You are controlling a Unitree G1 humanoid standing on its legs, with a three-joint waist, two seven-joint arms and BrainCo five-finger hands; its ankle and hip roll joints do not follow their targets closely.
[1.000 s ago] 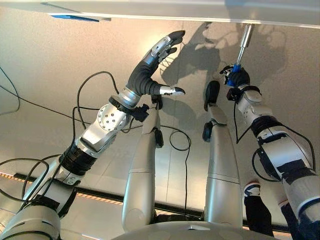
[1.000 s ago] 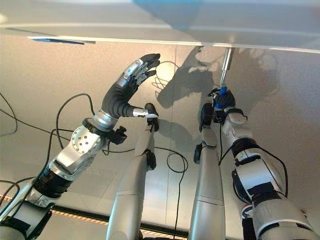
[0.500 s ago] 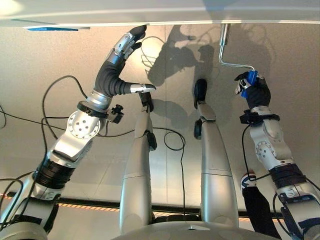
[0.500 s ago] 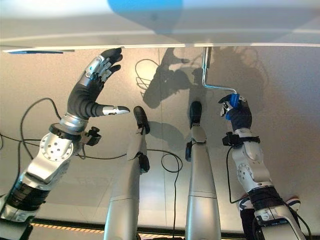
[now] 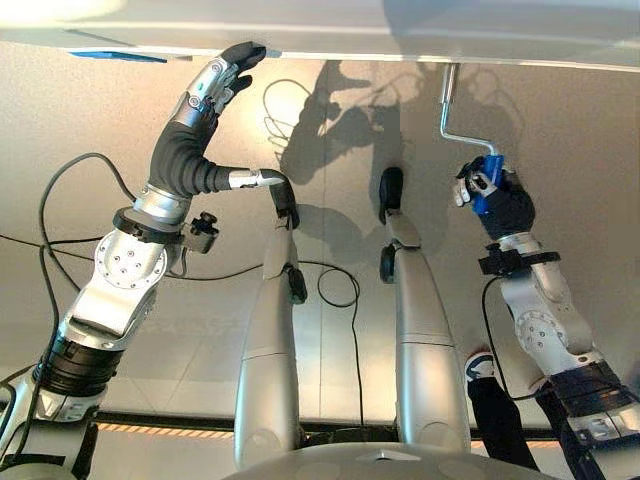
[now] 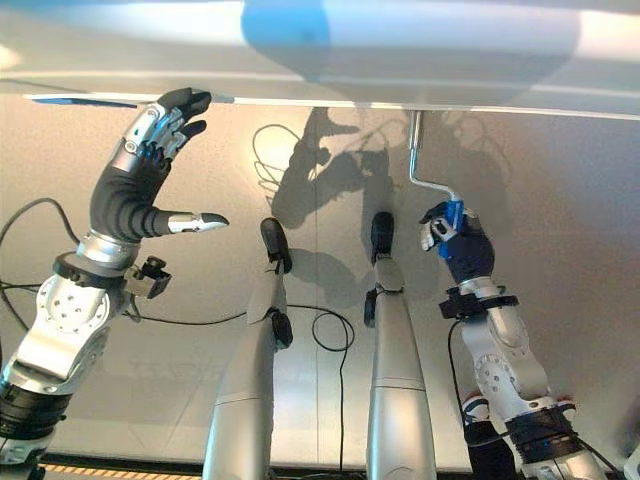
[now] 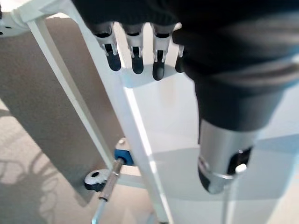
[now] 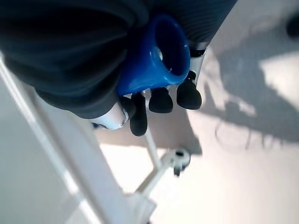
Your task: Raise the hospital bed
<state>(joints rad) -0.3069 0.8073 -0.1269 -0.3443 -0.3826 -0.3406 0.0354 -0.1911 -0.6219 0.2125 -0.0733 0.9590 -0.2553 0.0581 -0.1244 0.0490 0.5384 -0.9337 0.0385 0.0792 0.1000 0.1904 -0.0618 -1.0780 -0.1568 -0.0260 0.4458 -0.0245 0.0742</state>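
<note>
Fingers of the right hand are curled round the blue crank grip; its shaft is seen rising toward the hospital bed.

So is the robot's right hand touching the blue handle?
Touching. In the right wrist view, the right hand has its fingers curled round the blue handle.
</note>
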